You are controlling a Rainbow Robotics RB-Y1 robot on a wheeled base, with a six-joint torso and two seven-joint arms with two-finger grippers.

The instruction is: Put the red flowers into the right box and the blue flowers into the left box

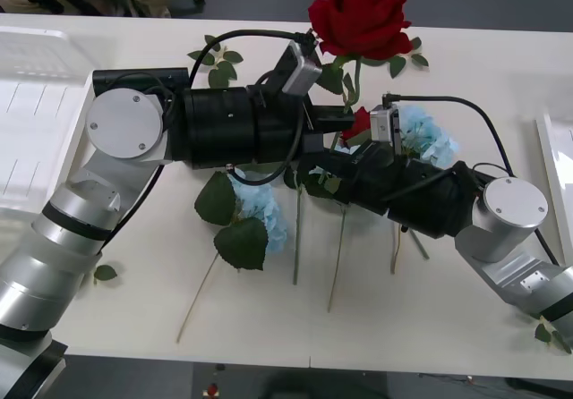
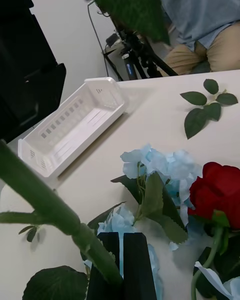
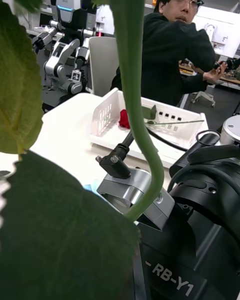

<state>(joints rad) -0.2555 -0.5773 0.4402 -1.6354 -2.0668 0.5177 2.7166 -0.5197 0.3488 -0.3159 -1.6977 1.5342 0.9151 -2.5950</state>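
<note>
The right gripper [image 2: 122, 260] has its black fingers shut on the thin green stem of 1 big red cloth rose [image 1: 362, 12], held upright over the far middle of the white surface [image 1: 134, 309]. The shallow white right box [image 1: 557, 166] lies at the right edge. The right wrist view shows another red rose [image 2: 216, 192] on fluffy pale blue flowers [image 2: 155, 165]; I cannot tell about the left gripper's fingers.

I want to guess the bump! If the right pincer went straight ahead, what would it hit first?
Probably the blue flowers, lying just past the right pincer. The left box sits farther along that line, though depth is unclear.
</note>
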